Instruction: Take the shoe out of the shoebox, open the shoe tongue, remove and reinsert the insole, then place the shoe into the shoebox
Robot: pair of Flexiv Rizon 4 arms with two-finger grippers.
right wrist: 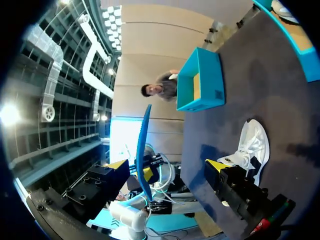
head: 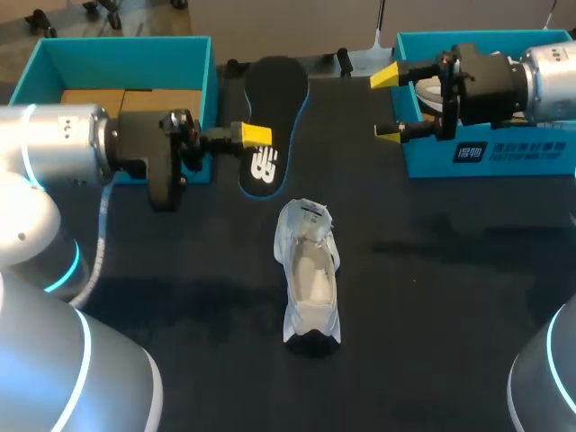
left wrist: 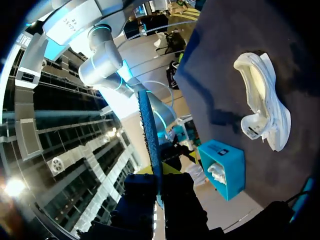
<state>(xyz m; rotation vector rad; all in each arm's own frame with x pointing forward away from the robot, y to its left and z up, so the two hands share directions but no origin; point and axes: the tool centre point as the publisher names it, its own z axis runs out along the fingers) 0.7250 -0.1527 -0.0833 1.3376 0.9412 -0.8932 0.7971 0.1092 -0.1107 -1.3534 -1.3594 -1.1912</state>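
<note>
My left gripper point(head: 256, 136) is shut on the black insole point(head: 270, 108), holding it roughly flat above the table's far middle. In the left wrist view the insole point(left wrist: 150, 130) shows as a thin blue-edged strip rising from the fingers. The white shoe point(head: 309, 274) stands on the dark table nearer the front, tongue pulled open, with nothing touching it. It also appears beside the insole as the shoe point(left wrist: 265, 100) and ahead of the right gripper as the shoe point(right wrist: 252, 145). My right gripper point(head: 389, 104) stands open and empty beside the right shoebox point(head: 486, 157), facing the insole point(right wrist: 141, 150).
The left blue shoebox point(head: 126, 54) sits at the far left with brown card inside. The right shoebox holds a second white shoe point(head: 432, 90). Dark table surface lies around the white shoe.
</note>
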